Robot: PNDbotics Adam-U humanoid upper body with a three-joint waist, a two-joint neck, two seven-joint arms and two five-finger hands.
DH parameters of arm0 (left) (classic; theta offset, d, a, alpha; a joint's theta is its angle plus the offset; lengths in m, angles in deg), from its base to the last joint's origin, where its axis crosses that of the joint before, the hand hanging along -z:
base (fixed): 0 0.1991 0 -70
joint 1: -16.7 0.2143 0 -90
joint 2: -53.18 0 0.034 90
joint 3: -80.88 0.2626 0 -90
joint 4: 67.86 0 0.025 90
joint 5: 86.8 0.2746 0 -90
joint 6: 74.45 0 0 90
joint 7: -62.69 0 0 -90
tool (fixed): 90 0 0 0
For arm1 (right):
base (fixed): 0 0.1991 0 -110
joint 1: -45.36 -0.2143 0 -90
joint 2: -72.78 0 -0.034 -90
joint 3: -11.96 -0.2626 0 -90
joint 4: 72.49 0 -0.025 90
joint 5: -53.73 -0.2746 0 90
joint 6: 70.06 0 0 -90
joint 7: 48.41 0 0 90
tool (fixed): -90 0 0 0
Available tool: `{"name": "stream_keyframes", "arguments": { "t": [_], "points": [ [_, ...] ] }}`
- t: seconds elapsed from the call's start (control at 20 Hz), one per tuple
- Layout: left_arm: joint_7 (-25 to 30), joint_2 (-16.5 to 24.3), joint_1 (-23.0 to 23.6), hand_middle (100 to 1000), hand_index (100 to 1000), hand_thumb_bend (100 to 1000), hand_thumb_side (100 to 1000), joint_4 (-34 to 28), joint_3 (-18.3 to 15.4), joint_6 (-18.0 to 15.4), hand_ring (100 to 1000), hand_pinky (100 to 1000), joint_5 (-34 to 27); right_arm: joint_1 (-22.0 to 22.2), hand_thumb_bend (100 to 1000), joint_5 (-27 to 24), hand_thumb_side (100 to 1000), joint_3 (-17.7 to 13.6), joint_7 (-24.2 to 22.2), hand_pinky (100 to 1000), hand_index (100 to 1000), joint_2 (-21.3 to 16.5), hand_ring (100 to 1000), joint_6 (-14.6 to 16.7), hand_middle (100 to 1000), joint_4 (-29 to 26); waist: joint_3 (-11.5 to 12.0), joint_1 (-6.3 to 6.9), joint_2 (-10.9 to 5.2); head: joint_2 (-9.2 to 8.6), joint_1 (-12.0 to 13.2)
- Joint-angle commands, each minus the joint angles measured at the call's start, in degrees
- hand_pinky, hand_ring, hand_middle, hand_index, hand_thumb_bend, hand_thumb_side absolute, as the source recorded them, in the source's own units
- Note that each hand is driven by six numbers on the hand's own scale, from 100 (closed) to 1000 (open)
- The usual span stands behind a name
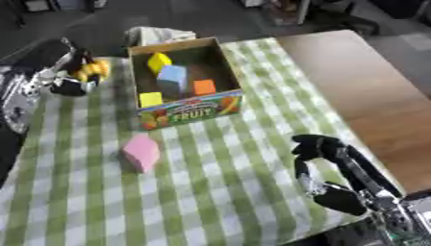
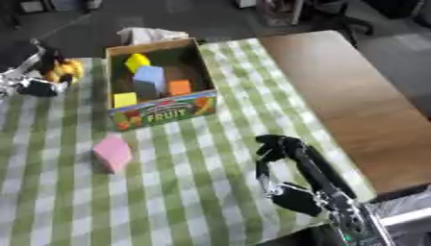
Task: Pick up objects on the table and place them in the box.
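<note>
1. At the desk's [image 1: 219,192] near right corner the right hand [image 1: 324,166] hangs over the checked cloth, fingers curled downward and holding nothing; it looks idle, parked out of the way.
2. Nearer the left edge, about midway up the cloth, a pink block [image 1: 141,152] lies alone, well apart from both hands. It is the one loose piece in plain view, so probably the next to fetch.
3. Beyond it, towards the far edge, stands the box [image 1: 192,111], its open top facing up so pieces can be dropped in. Inside sit two yellow blocks [image 1: 158,62], a blue block [image 1: 172,79] and an orange block [image 1: 204,87].
4. At the far left corner the left hand [image 1: 60,72] has its fingers curled round a yellow thing [image 1: 93,70] just left of the box, raised for carrying over the wall, I judge.
</note>
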Motion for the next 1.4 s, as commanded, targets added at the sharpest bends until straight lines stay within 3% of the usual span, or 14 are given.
{"name": "stream_keyframes", "arguments": {
  "t": [0.05,0.4,0.6,0.95,1.15,1.3,1.35,1.4],
  "points": [
    [1.7,-0.4,-2.2,364,543,100,159,-3.7,2.3,-1.4,407,514,-2.2,-0.4,100,-0.2,263,-0.1,-0.2,698,837,-0.5,633,0.2,636,-0.5,-0.3,0.01,-0.8,0.25,0.4],
    [4.6,-5.5,-3.2,437,618,101,169,-4.1,6.8,-4.9,469,555,-0.7,-0.6,100,-0.5,262,0.2,-0.5,698,837,-0.4,633,0.3,635,-0.6,-1.5,-0.23,-0.61,0.25,1.1],
    [5.4,-6.8,-2.8,558,741,208,189,-3.2,7.8,-5.8,569,615,1.7,-0.6,100,-0.6,264,0.2,-0.6,698,836,-0.3,633,0.2,635,-0.5,-1.7,-0.15,-0.6,0.25,1.2],
    [5.6,-7.1,-1.7,650,818,321,235,-0.5,7.6,-4.9,626,661,6.9,-0.6,100,-0.5,263,0.1,-0.5,699,836,-0.3,633,0.3,635,-0.5,-1.7,-0.07,-0.63,0.25,0.7],
    [7.1,-6.5,-1.4,681,841,270,239,-0.6,7.2,-4.3,647,676,7.7,-0.6,100,-0.5,262,0.0,-0.4,699,836,-0.2,633,0.2,635,-0.5,-1.6,-0.13,-0.65,0.25,0.5],
    [8.0,-5.0,-1.2,664,834,191,228,-3.3,6.7,-3.9,636,671,4.1,-0.5,100,-0.4,263,-0.1,-0.3,699,836,-0.2,633,0.2,635,-0.5,-1.4,-0.11,-0.69,0.25,0.2],
    [8.5,-4.3,-1.1,656,828,126,265,-4.6,6.7,-3.8,630,668,2.2,-0.5,100,-0.4,266,-0.1,-0.3,699,836,-0.3,633,0.2,635,-0.5,-1.3,-0.1,-0.7,0.25,0.2],
    [9.1,-3.2,-0.9,653,826,156,225,-6.3,6.9,-4.1,630,669,-0.2,-0.5,100,-0.3,262,-0.2,-0.2,699,836,-0.3,633,0.2,635,-0.4,-1.2,-0.05,-0.73,0.25,0.1]
  ]
}}
